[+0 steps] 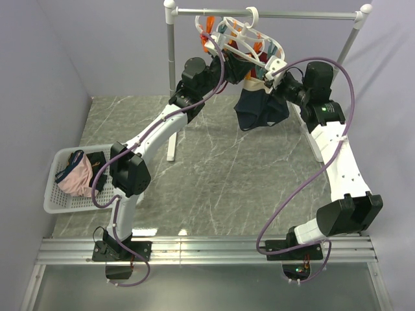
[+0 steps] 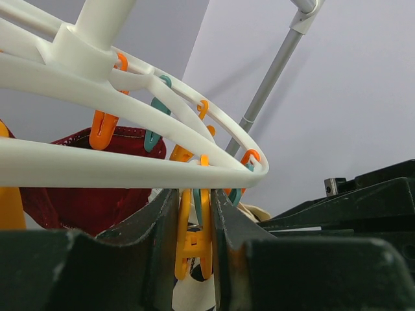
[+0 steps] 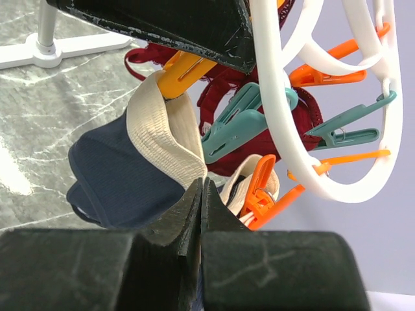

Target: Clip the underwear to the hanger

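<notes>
Under the rail [image 1: 266, 11], top view: we note the hanger [image 1: 243, 39] hooked on, with the underwear [image 1: 259, 110] hanging below it between the left hand [image 1: 243, 70] and right hand [image 1: 269, 76]. A pink garment [image 1: 78, 180] lies in the basket [image 1: 55, 201] at the surface's [image 1: 214, 181] left edge.

Left wrist: the left hand [image 2: 194, 204] pinches an orange clip [image 2: 192, 246] under the hanger ring [image 2: 130, 170].

Right wrist: the right hand [image 3: 202, 191] is closed on the underwear [image 3: 117, 168] at its beige edge. The orange clip [image 3: 185, 71] sits just above, and the navy fabric sags left.
</notes>
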